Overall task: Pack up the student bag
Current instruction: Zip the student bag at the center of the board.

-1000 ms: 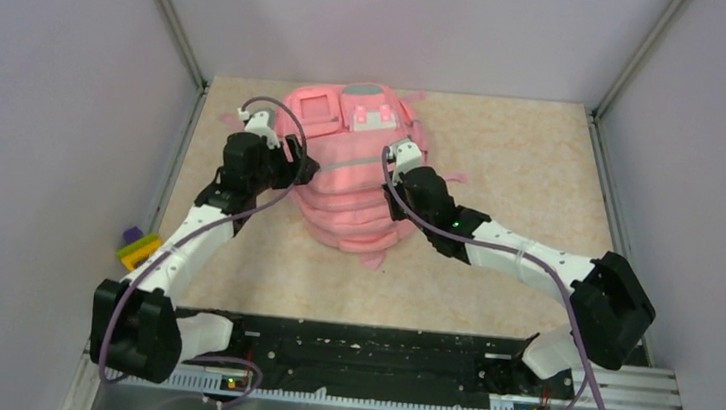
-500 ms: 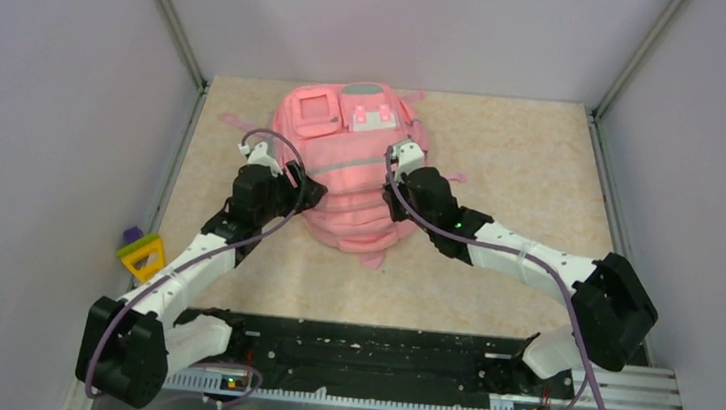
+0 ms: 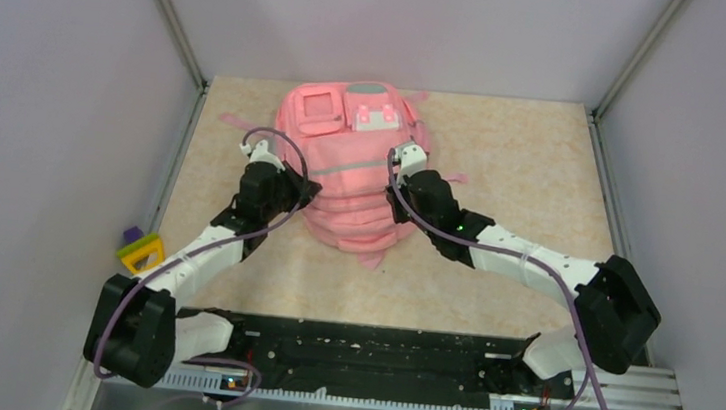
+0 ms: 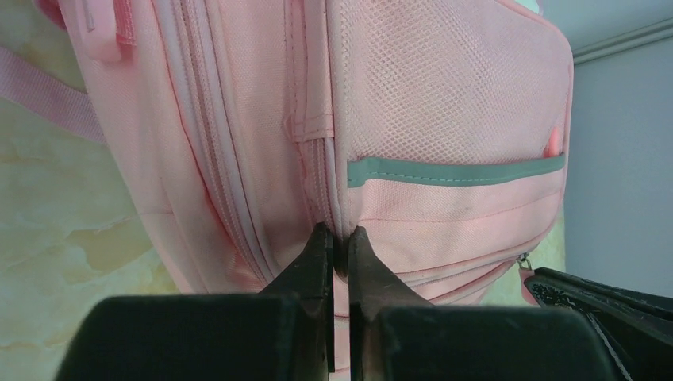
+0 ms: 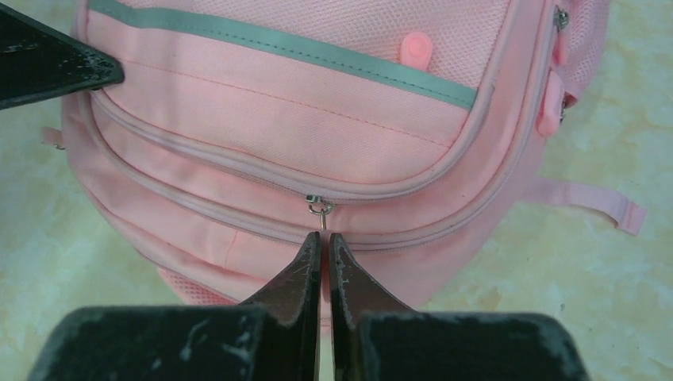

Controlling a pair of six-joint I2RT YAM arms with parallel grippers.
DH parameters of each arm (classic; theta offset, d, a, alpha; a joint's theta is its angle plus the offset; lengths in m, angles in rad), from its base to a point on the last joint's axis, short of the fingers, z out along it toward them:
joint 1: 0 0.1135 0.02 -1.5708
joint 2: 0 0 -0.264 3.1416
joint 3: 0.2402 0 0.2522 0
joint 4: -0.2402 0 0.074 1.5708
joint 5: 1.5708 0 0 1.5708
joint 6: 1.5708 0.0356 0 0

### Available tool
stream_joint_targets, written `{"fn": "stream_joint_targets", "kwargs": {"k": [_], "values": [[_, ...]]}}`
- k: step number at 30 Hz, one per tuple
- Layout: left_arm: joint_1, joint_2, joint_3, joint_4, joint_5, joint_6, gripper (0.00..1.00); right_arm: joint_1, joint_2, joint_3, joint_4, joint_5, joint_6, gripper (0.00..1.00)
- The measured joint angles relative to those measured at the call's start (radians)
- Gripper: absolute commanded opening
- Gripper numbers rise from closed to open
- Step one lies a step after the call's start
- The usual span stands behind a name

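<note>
The student bag (image 3: 348, 158), a big pink backpack with grey-green stripes, lies flat in the middle of the table. My left gripper (image 3: 311, 189) is at its left flank. In the left wrist view that gripper (image 4: 339, 236) is shut on a piped seam of the bag (image 4: 444, 95), beside a zip line. My right gripper (image 3: 395, 206) is at the bag's right near side. In the right wrist view it (image 5: 321, 240) is shut on the pink pull hanging from a metal zipper ring (image 5: 319, 207) of the bag (image 5: 317, 111).
A yellow, purple and green toy block (image 3: 141, 249) lies by the left wall. Loose pink straps (image 5: 591, 200) trail from the bag onto the table. Walls close in the left, right and far sides, and a black rail (image 3: 375, 352) runs along the near edge.
My left arm swung from the bag's upper left side down to its left flank, and its jaws closed on the seam. The right gripper stayed shut where it was.
</note>
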Motion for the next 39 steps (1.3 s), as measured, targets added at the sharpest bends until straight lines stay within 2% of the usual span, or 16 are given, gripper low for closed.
{"fn": "stream_joint_targets", "kwargs": {"k": [5, 11, 17, 21, 27, 31, 35, 37, 39], "values": [[-0.004, -0.038, 0.000, -0.029, -0.027, 0.019, 0.00, 0.000, 0.000, -0.008, -0.016, 0.092, -0.002, 0.00], [-0.002, -0.191, 0.002, -0.206, -0.051, 0.112, 0.00, -0.032, -0.003, -0.039, -0.016, 0.117, -0.005, 0.00], [0.029, -0.264, 0.082, -0.451, -0.020, 0.231, 0.00, -0.067, -0.003, -0.044, 0.019, 0.049, -0.053, 0.00], [0.059, -0.254, 0.163, -0.606, -0.017, 0.346, 0.00, -0.155, -0.003, -0.044, 0.037, 0.002, -0.116, 0.00], [0.063, -0.253, 0.213, -0.720, -0.016, 0.465, 0.00, -0.187, 0.011, -0.021, 0.069, -0.121, -0.206, 0.01], [0.063, -0.253, 0.220, -0.734, -0.021, 0.489, 0.00, -0.187, 0.007, -0.019, 0.074, -0.259, -0.215, 0.38], [0.063, -0.240, 0.232, -0.742, -0.022, 0.503, 0.00, -0.187, -0.064, -0.100, 0.102, -0.417, -0.204, 0.62], [0.064, -0.222, 0.243, -0.746, -0.019, 0.510, 0.00, -0.183, -0.110, -0.146, 0.115, -0.483, -0.194, 0.67], [0.065, -0.209, 0.251, -0.748, -0.014, 0.513, 0.00, -0.179, -0.130, -0.170, 0.127, -0.523, -0.191, 0.68]]}}
